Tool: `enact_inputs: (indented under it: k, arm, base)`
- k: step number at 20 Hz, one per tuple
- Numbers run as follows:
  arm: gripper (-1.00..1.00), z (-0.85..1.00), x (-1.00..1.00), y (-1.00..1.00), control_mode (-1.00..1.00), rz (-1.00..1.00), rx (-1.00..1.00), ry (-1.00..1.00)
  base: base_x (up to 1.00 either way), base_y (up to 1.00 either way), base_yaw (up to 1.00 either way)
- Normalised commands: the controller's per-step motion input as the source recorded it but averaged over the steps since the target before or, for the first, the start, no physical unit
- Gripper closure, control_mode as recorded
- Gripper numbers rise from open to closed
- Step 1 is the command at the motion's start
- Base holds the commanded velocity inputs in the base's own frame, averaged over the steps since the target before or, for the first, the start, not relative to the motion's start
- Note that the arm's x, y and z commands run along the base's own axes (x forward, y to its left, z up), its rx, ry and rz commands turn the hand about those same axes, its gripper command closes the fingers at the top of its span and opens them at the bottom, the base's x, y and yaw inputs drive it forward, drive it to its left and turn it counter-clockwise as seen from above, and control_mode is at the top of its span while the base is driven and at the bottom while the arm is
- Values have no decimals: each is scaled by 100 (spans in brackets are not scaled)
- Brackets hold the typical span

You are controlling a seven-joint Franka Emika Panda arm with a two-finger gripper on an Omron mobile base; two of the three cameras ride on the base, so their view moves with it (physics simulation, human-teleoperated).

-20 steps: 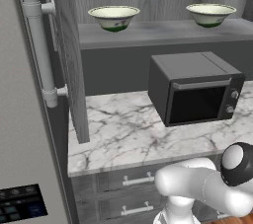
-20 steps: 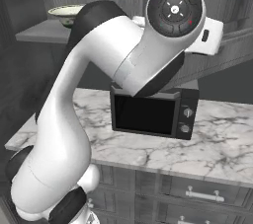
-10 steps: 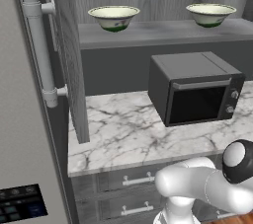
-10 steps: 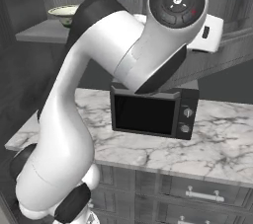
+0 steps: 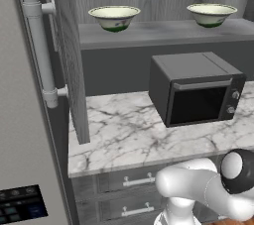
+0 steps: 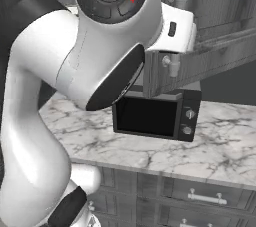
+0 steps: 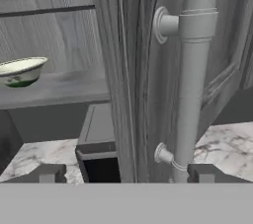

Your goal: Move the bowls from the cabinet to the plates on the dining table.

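Nearest me, in the hand view, my pincer (image 7: 123, 172) stands wide open with nothing in it; its two tips sit well apart at the bottom, either side of the edge of an open cabinet door (image 7: 148, 70). The door's bar handle (image 7: 195, 70) runs upright just ahead of the right tip; I can't tell whether anything touches it.

From the left base view, grey drawers (image 5: 124, 194) sit under the front edge of the marble bench (image 5: 124, 135). A black microwave (image 5: 196, 90) stands toward the bench's back right, door shut, knobs on its right side. At the bench's left end another cabinet door (image 5: 69, 55) swings out toward me, with its own bar handle (image 5: 39, 45) on the outer face.

Above and behind the microwave is the open cabinet (image 5: 163, 33), wood-grain inside. Two bowls rest upright on its shelf: the left bowl (image 5: 114, 17) near the shelf's left end, the right bowl (image 5: 212, 14) toward the right end, well apart from each other. Both show a dark green band low on the outside.

From the right base view, my arm blocks much of the room.
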Motion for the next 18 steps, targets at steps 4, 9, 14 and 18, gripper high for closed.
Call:
enact_inputs:
  k: [4,9,14,18]
  arm:
    - [-100,0,-46,98,-100,0,-17,0]
    - [-100,-15,-2,85,-100,0,-22,6]
    - [-100,-16,28,58,-100,0,-27,17]
    - [-100,-32,64,10,-100,0,-22,26]
  base:
    - [0,0,0]
    - [0,0,0]
    - [0,0,0]
    - [0,0,0]
